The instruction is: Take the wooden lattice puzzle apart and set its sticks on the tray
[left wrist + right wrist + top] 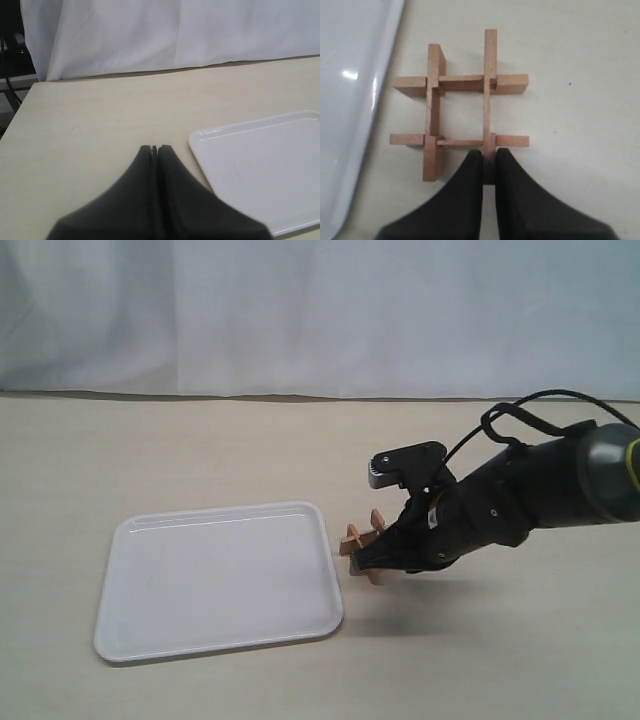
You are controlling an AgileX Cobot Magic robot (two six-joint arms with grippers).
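Note:
The wooden lattice puzzle (461, 107), a reddish-brown hash of four interlocked sticks, lies on the table just right of the white tray (215, 580). In the exterior view the puzzle (362, 540) shows at the tip of my right arm. My right gripper (489, 162) is shut on the near end of one stick (490, 90); both black fingers press its sides. The left gripper (154, 149) is shut with nothing in it, over bare table beside the tray's (260, 170) corner. It is out of the exterior view.
The tray holds nothing. A white cloth backdrop (320, 310) hangs behind the beige table (200, 450). The right arm's cable (520, 415) loops above its wrist. The tray's rim (370, 115) runs close beside the puzzle.

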